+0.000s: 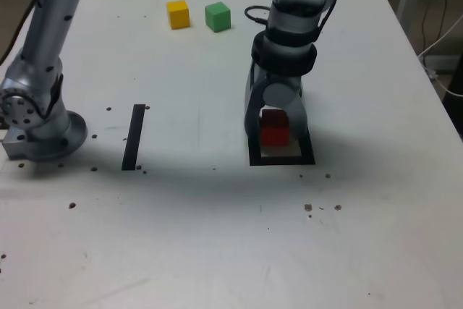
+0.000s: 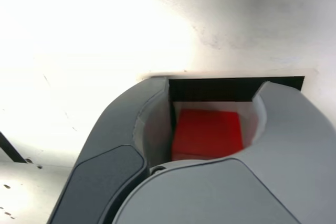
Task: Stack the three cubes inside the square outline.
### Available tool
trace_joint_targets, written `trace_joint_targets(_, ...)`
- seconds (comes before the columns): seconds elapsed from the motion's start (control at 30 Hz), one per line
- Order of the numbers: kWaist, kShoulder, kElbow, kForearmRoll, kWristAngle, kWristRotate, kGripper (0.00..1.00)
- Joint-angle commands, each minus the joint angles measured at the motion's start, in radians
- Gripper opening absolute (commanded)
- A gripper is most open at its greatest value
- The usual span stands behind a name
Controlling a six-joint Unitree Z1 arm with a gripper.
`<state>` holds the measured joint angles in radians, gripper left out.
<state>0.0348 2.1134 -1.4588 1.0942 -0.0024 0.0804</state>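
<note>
My gripper (image 1: 275, 129) points straight down over the square outline (image 1: 282, 160), a black frame with a white centre. Its two grey fingers (image 1: 255, 117) hug the sides of the red cube (image 1: 275, 127), which sits low inside the frame, at or just above the white centre. In the wrist view the red cube (image 2: 207, 132) fills the space between the curved fingers (image 2: 131, 129), with the outline's far black bar (image 2: 215, 88) just beyond it. The yellow cube (image 1: 178, 14) and green cube (image 1: 218, 17) stand side by side, apart, at the far part of the table.
A straight black strip (image 1: 134, 136) lies on the white table (image 1: 217, 236) toward the exterior view's left, near the arm's grey base (image 1: 40, 132). A black cable (image 1: 255, 12) loops beside the green cube. Small dark specks dot the table's near half.
</note>
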Motion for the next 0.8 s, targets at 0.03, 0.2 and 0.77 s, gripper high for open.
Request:
trace_joint_targets(0.03, -0.001, -0.009, 0.0, -0.003, 0.0, 0.001, 0.99)
trace_joint_targets(0.2, 0.0, -0.03, 0.005, 0.003, 0.012, 0.001, 0.99)
trace_joint_targets(0.77, 0.187, -0.264, 0.044, 0.198, 0.164, 0.037, 1.0)
